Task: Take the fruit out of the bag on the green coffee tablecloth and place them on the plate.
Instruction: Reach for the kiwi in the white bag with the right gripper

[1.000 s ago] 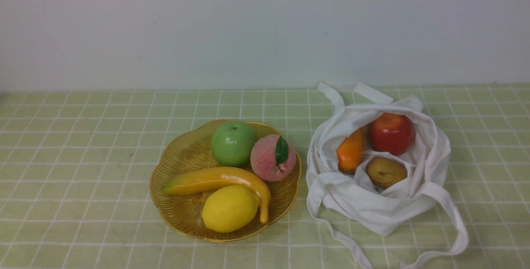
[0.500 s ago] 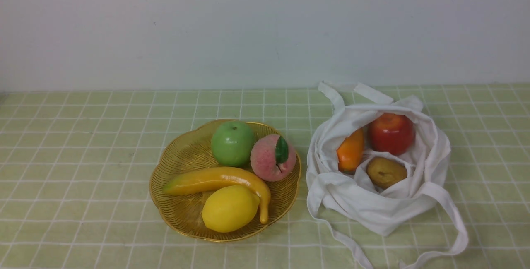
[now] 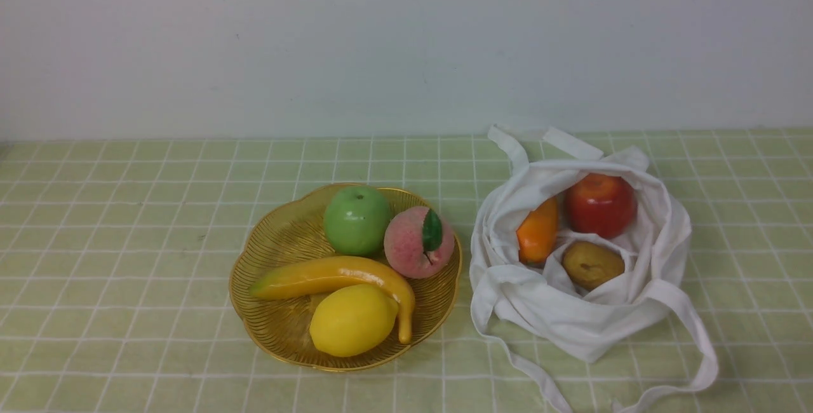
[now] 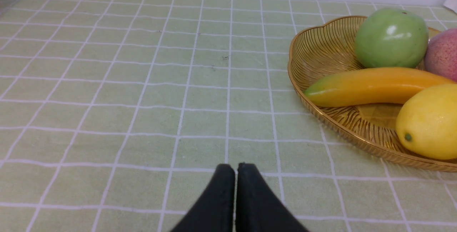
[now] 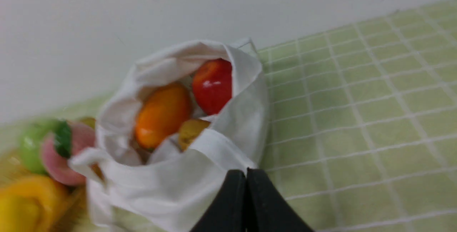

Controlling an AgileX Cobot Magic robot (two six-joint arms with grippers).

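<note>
The white cloth bag (image 3: 591, 318) lies open on the green checked tablecloth (image 3: 127, 260) at the right. Inside it sit a red apple (image 3: 601, 204), an orange fruit (image 3: 538, 232) and a brown kiwi (image 3: 592, 264). The golden-yellow plate (image 3: 267, 254) stands just left of the bag. Neither gripper shows in the front view. In the left wrist view my left gripper (image 4: 235, 169) is shut and empty over bare cloth, beside the plate (image 4: 321, 46). In the right wrist view my right gripper (image 5: 246, 175) is shut and empty, close to the bag (image 5: 178, 185), with the apple (image 5: 212, 85), orange fruit (image 5: 162, 114) and kiwi (image 5: 191, 130) beyond it.
On the plate lie a green apple (image 3: 357, 220), a pink peach with a leaf (image 3: 419, 243), a long yellow banana (image 3: 336, 276) and a yellow lemon (image 3: 353, 320). The bag's long strap (image 3: 695, 349) loops over the cloth at the front right. A pale wall (image 3: 406, 44) closes the back.
</note>
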